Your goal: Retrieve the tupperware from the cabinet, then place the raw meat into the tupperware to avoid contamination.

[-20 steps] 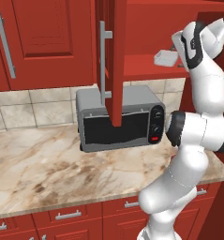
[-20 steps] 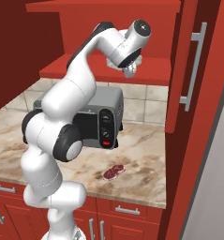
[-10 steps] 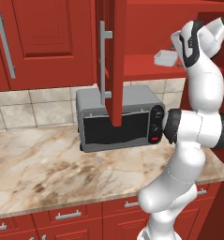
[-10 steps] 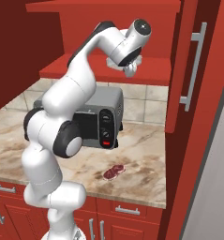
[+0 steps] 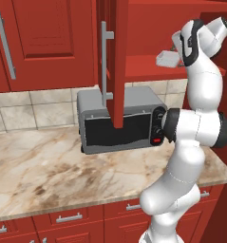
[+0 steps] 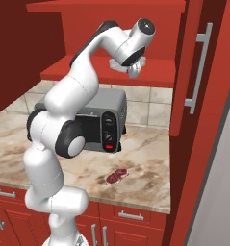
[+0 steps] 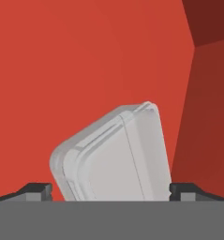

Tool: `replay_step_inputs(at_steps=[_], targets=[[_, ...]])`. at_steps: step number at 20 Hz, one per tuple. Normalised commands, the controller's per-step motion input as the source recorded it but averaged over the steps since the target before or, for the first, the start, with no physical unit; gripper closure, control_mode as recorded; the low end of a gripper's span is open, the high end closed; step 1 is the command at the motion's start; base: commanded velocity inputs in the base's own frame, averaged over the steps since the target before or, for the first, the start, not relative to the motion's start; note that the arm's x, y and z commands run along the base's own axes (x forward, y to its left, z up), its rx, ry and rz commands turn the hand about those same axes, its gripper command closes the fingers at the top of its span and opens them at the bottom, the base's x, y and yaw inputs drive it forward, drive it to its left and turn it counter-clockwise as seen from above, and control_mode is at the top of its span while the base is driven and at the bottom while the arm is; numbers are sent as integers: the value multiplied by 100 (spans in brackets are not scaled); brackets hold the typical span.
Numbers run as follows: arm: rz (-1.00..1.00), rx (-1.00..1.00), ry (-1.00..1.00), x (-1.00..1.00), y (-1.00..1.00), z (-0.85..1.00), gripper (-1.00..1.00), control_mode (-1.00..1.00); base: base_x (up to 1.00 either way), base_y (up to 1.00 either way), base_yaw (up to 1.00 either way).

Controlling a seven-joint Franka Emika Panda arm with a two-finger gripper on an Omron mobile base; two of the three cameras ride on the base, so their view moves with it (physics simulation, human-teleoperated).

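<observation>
The tupperware [image 7: 115, 157], a shallow rounded-corner box of translucent whitish-grey plastic, lies on the plain red shelf [image 5: 143, 66] of the open cabinet [image 6: 193, 67]. The gripper [image 7: 111, 190] hangs just above it, jaws spread wide, one dark fingertip [image 7: 36, 191] on each side of the container, not clamping it. The white arm reaches up from the base, its wrist bent down over the shelf. The raw meat [image 6: 117, 176], a dark red marbled lump, sits on the veined marble counter [image 6: 150, 168] beside the boxy grey toaster oven [image 5: 119, 121].
</observation>
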Motion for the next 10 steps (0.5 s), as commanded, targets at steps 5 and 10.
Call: replay_step_inputs(at_steps=[5,10], targets=[[0,0,2,3,0,-13,-100,-100,0,0,0],[0,0,2,8,0,-20,100,-100,0,0,0]])
